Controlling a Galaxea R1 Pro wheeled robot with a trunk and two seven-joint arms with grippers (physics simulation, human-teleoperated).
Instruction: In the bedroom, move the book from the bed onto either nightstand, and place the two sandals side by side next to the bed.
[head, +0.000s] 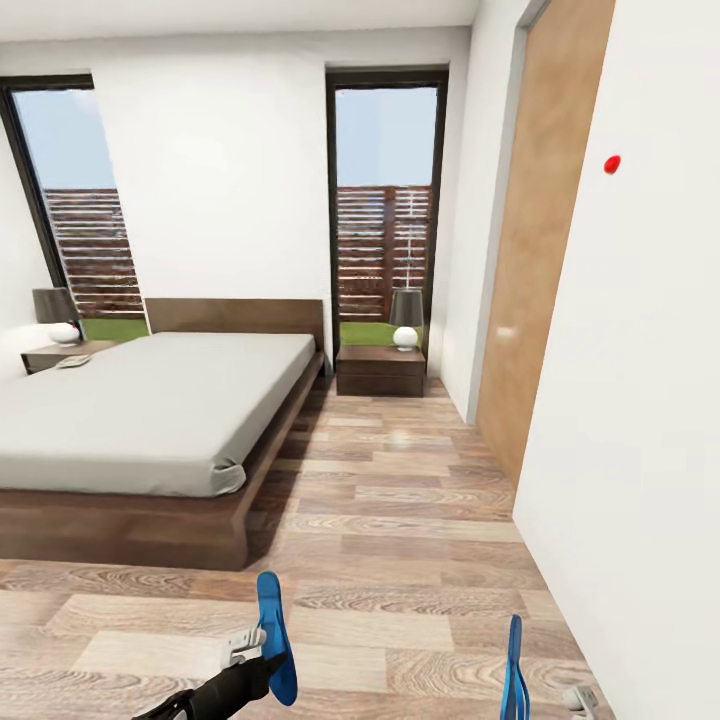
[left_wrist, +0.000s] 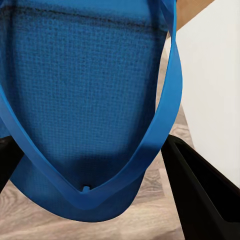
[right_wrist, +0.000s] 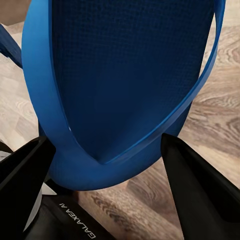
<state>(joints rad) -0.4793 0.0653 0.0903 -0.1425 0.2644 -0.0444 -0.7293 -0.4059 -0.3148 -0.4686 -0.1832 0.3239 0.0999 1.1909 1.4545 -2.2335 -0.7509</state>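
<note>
I hold both bright blue sandals above the wood floor near the foot of the bed (head: 150, 410). My left gripper (head: 252, 648) (left_wrist: 87, 145) is shut on one sandal (head: 275, 635) (left_wrist: 85, 75), which stands on edge. My right gripper (head: 577, 698) (right_wrist: 105, 142) is shut on the other sandal (head: 514, 672) (right_wrist: 125, 65), also on edge. One nightstand (head: 380, 372) stands right of the bed, another nightstand (head: 45, 357) left of it. A small flat pale thing (head: 73, 361) lies on the edge of the bed near the left one; I cannot tell whether it is the book.
A lamp (head: 405, 318) stands on the right nightstand and another lamp (head: 58, 315) on the left one. A white wall (head: 640, 400) runs close on my right, with a light-brown door (head: 530, 250) further along. Wood floor (head: 400, 480) stretches between bed and wall.
</note>
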